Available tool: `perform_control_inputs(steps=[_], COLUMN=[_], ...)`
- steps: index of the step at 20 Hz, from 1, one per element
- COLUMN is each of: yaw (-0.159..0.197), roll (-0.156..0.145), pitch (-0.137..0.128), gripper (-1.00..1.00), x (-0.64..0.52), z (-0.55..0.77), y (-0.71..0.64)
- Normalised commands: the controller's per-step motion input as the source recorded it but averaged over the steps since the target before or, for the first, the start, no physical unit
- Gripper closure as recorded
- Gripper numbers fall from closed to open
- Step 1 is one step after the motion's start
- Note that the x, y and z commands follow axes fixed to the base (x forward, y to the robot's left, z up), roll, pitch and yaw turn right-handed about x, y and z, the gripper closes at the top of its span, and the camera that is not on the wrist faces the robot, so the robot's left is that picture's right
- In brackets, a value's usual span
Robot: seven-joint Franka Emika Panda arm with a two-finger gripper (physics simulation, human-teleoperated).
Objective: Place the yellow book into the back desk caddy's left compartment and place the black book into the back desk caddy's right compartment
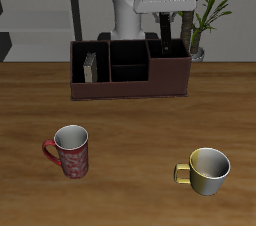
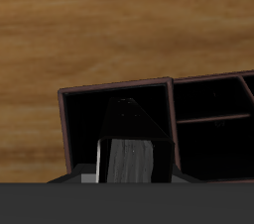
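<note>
The back desk caddy (image 1: pixel 130 88) stands at the far side of the table, a long dark brown box with black dividers. The yellow book (image 1: pixel 90 66), greyish-tan, stands upright in its left compartment (image 1: pixel 84 50). My gripper (image 1: pixel 165 32) hangs over the other end of the caddy, shut on the black book (image 1: pixel 163 48). The book is upright, and its lower part dips into the right compartment (image 1: pixel 175 62). The wrist view shows the black book (image 2: pixel 129 154) with its pale page edge inside the caddy's brown walls (image 2: pixel 62 129). The fingertips show there on either side of the book.
A red patterned mug (image 1: pixel 70 152) and a yellow-green mug (image 1: pixel 208 170) stand near the table's front edge. A potted plant (image 1: pixel 205 10) stands behind the caddy beside the robot's base.
</note>
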Motion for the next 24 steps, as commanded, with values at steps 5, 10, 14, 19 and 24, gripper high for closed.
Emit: perform_control_inputs(steps=[5, 10, 14, 19, 24], yaw=[-0.016, -0.004, -0.042, -0.010, 0.003], roll=[-0.018, -0.016, -0.026, -0.005, 0.009], pitch=[0.045, 0.041, 0.038, 0.007, -0.007], gripper=[1.00, 1.00, -1.00, -1.00, -1.00], x=[0.05, 0.14, 0.08, 0.04, 0.03], z=[-0.25, -0.27, -0.15, 0.01, 0.04], y=[-0.09, -0.11, -0.08, -0.02, 0.04])
